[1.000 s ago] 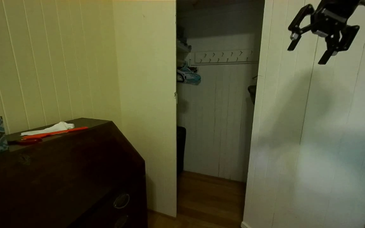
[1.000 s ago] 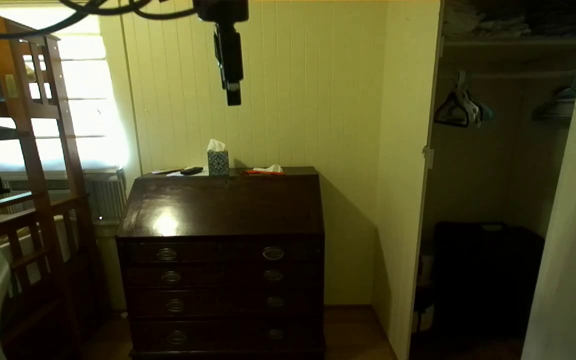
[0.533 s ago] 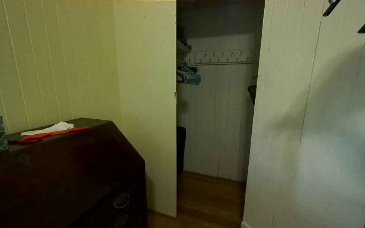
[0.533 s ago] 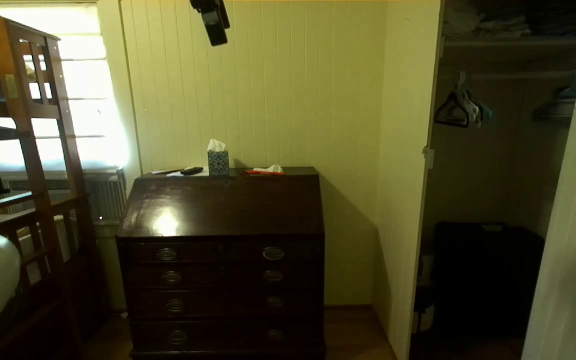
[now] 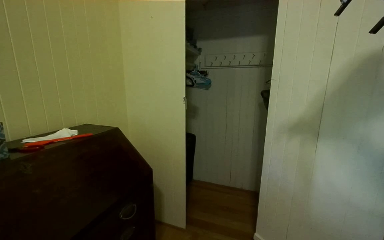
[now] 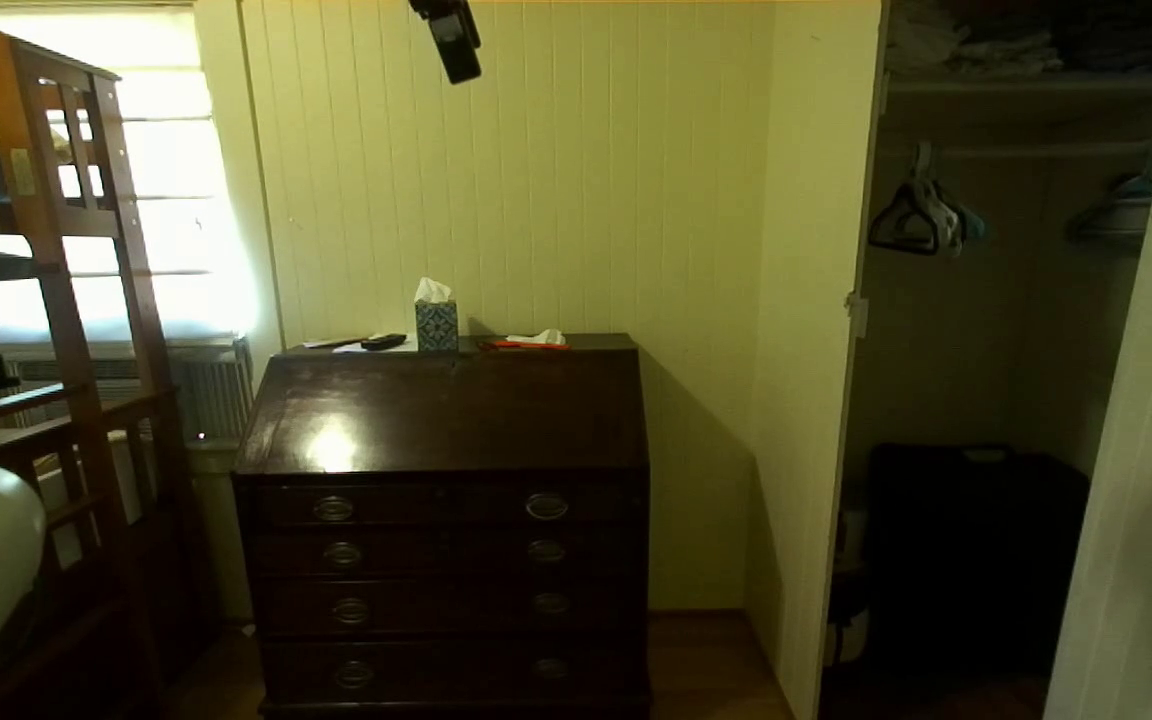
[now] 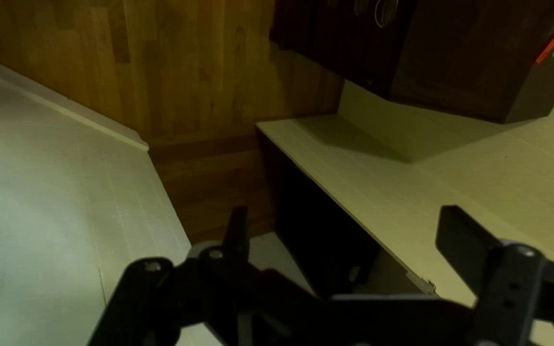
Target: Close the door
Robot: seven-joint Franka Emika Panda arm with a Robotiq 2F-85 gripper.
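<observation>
In an exterior view, your fingers (image 5: 379, 25) hang spread, upper right, in front of the door (image 5: 333, 133), apart from it.

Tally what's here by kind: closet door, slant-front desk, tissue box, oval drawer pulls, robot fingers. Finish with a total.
Closet door: 1
Slant-front desk: 1
Tissue box: 1
Oval drawer pulls: 8
Robot fingers: 2
Total: 13

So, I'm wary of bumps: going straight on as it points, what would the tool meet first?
The tool would probably meet the floor near the foot of the door; depth is unclear, so the door could come first.
</observation>
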